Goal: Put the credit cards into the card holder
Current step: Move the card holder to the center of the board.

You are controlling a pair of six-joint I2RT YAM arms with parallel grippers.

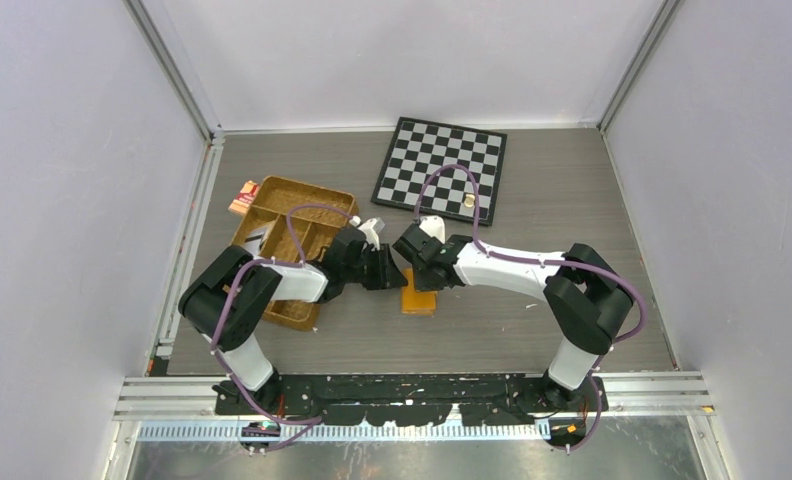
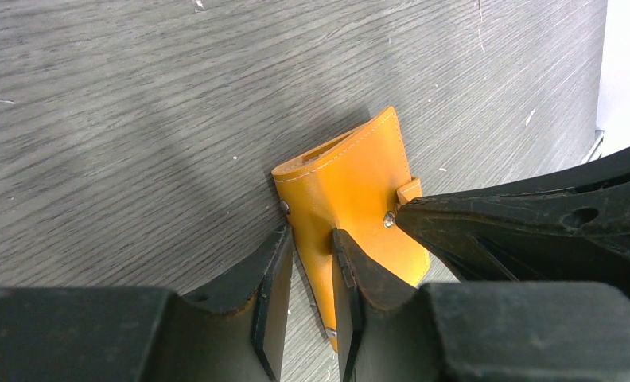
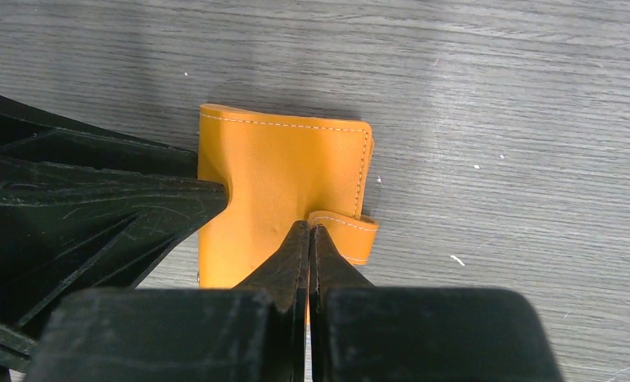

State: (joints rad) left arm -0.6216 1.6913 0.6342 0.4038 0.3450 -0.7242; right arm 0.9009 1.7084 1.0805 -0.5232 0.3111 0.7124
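Observation:
The orange card holder [image 1: 419,299] lies on the grey table between the two arms, its left edge lifted. My left gripper [image 1: 390,272] [image 2: 310,232] has that lifted edge of the card holder [image 2: 351,179] between its fingertips and is still part open. My right gripper [image 1: 417,268] [image 3: 309,228] is shut, with its tips at the holder's face [image 3: 280,171] just left of the strap tab [image 3: 348,231]. The leather puckers there and a thin orange sliver shows between the jaws. The credit cards are not recognisable in any view.
A brown woven divided tray [image 1: 302,186] sits at the left, partly under the left arm, with a small red-and-tan packet [image 1: 243,197] beside its far corner. A chessboard [image 1: 440,163] lies at the back with a small coin-like disc [image 1: 468,201] on it.

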